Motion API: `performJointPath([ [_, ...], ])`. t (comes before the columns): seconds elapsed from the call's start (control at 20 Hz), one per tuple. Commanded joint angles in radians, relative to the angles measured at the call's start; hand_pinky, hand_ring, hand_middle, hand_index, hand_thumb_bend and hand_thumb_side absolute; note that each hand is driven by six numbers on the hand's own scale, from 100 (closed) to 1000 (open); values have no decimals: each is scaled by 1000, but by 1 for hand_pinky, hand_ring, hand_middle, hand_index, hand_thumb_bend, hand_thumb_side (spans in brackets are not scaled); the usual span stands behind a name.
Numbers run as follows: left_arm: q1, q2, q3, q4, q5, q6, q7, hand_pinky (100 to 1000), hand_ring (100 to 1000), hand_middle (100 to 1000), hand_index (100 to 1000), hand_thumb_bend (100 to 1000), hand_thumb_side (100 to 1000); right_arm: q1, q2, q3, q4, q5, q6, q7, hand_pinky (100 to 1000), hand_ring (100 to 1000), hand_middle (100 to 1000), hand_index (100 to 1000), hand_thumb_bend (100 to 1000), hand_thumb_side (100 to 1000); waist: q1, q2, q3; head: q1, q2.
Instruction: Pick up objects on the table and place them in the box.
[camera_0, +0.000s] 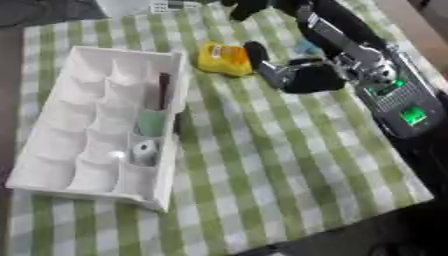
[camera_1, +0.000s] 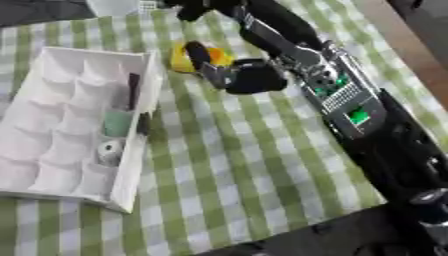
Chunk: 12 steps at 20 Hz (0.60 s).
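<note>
Yellow packet (camera_0: 224, 58) is the thing that the right hand (camera_0: 293, 75) is working on now. It lies on the green checked cloth (camera_0: 289, 165), near the far right corner of the white box (camera_0: 52, 135) but outside it. The right hand comes in from the upper right and is held well above the cloth. One dark finger (camera_0: 256, 53) is in the air and does not touch the packet. The fingers are neither closing on it nor touching it, though the hand is dark and the shapes run together.

The box has many small compartments. Three things are already inside, all in the column closest to the hand: a dark stick (camera_0: 164, 91) in a far compartment, a pale green piece (camera_0: 150, 123) in the middle, and a small white roll (camera_0: 144, 151) nearer to the front. The other compartments look empty.

So I judge the task is partly done. The packet is not lifted yet, and a small bluish thing (camera_0: 306, 47) behind the arm may also remain. The left hand does not show in either view.
</note>
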Motion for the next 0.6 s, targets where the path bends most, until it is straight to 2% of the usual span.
performJointPath([
  [0.05,-4,24,15,-25,-12,-2,14,763,704,967,843,151,918,13,-20,-24,-25,-15,-16,-3,726,731,783,907,100,288,5,-34,-6,19,-15],
  [0.15,-4,23,17,-25,-14,-2,15,763,702,967,843,150,919,29,-15,-28,-25,-14,-26,-4,724,728,780,904,100,281,4,-35,-8,26,-15],
  [0.2,-5,22,17,-26,-13,-2,15,763,698,967,843,150,919,33,-14,-29,-25,-13,-29,-5,720,724,776,903,100,247,4,-36,-7,27,-15],
  [0.25,-5,23,17,-26,-12,-3,15,762,693,961,842,149,918,40,-13,-31,-25,-13,-29,-6,716,719,772,900,100,302,5,-36,-7,30,-18],
  [0.6,-3,22,23,-23,-14,0,22,760,669,945,835,149,919,64,-3,-37,-25,-11,-22,-4,701,700,756,893,100,336,11,-39,-9,35,-22],
])
